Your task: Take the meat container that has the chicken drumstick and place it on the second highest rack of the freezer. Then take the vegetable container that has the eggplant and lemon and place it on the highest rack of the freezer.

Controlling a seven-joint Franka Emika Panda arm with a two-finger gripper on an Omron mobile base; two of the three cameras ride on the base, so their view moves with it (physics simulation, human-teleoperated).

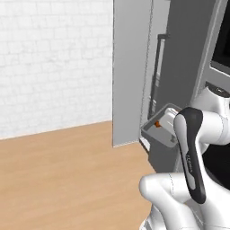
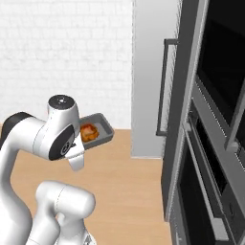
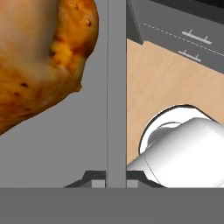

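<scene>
Gripper (image 3: 117,181) clamped shut on the tray's (image 2: 106,127) wall, grey tray held up in the air beside the arm (image 2: 43,136), over the wood floor (image 1: 67,175), drumstick (image 2: 88,132) lying inside it, freezer (image 1: 130,72) just ahead, dark bar handle (image 2: 162,86) on its door.

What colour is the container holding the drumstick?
Grey tray-like meat container; clearest in the right base view.

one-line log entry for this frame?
phase: carrying | gripper: shut on meat container wall | contents: chicken drumstick | freezer: ahead, container not yet placed
</scene>
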